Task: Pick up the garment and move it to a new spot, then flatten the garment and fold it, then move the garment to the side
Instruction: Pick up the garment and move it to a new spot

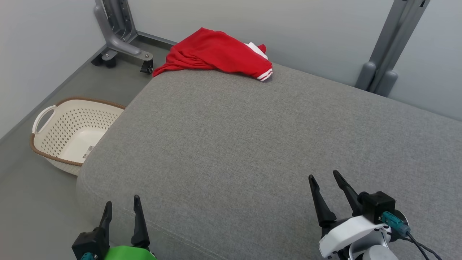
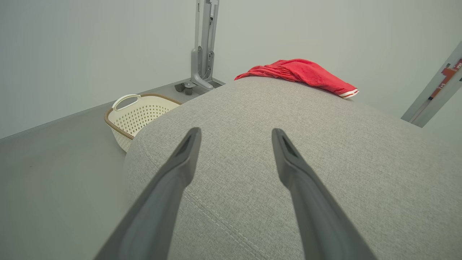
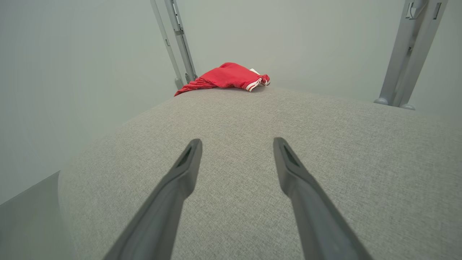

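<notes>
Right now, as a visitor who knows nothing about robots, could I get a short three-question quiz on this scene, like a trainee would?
1. True or false: the crumpled red garment with white-striped cuffs is clamped in the left gripper.
2. Where does the cream perforated plastic basket stand? A) on the grey fabric cushion; B) on the floor beside the cushion's left edge; C) on top of the garment.
3. Fill in: the left gripper and the right gripper both stand ____ (open or shut).

Key: 1 false, as the garment lies at the cushion's far corner, away from both grippers; 2 B; 3 open.
</notes>
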Robot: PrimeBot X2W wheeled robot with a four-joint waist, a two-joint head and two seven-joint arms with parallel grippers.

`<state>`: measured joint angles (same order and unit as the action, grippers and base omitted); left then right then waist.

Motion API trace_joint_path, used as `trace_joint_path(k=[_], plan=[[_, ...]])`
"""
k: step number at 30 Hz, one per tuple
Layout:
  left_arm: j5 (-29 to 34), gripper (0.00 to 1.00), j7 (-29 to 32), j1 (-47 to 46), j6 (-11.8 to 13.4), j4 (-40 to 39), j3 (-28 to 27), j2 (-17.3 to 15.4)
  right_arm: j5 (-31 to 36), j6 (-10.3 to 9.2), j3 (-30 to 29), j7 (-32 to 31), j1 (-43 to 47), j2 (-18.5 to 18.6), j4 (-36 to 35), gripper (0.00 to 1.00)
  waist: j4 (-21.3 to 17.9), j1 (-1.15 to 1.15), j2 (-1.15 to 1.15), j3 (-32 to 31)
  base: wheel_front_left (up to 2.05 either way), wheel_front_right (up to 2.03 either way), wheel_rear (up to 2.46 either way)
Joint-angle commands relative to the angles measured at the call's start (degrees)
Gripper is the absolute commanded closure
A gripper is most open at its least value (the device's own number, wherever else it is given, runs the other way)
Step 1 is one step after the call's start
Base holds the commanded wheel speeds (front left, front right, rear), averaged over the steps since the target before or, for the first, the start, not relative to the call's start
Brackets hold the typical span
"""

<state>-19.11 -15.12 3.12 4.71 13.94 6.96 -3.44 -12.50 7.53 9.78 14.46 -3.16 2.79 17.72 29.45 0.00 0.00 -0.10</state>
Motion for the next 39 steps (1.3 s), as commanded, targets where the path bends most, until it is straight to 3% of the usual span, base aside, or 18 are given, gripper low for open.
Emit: trace_joint_path(k=[1,12,18,28,34,39], plan=[[-0.2,0.0,0.0,0.8,0.3,-0.2,-0.4,0.0,0.4,-0.09,0.0,-0.1,-0.9,0.2,0.3,0.0,0.3,0.0,0.0,0.4,0.0,0.0,0.0],[-0.1,0.0,0.0,0.3,-0.7,2.9,-0.5,0.3,1.3,-0.09,-1.6,-0.1,-0.2,0.2,-0.7,0.0,1.2,0.0,0.0,1.6,0.0,0.0,0.0],[1.2,0.0,0.0,-7.3,-2.4,3.8,-0.5,-1.8,3.6,-0.09,-5.2,-1.4,-0.4,0.2,-4.7,0.0,1.5,0.0,0.0,5.9,0.0,0.0,0.0],[1.1,0.0,5.6,-33.9,-7.3,5.9,-2.2,-10.4,8.8,-0.09,-6.7,-6.4,-8.1,0.2,-13.9,0.0,-7.1,0.0,0.0,18.4,0.0,0.0,0.0],[0.1,0.0,13.4,-50.6,-9.9,11.2,-1.8,-15.6,10.6,-0.09,-7.5,-7.2,-12.4,0.2,-17.6,0.0,-14.0,0.0,0.0,24.4,0.0,0.0,0.0],[1.3,0.0,20.9,-61.3,-11.4,17.7,1.9,-19.6,11.1,-0.09,-8.1,-7.0,-14.5,0.2,-20.8,0.0,-19.8,0.0,0.0,29.1,0.0,0.0,0.0]])
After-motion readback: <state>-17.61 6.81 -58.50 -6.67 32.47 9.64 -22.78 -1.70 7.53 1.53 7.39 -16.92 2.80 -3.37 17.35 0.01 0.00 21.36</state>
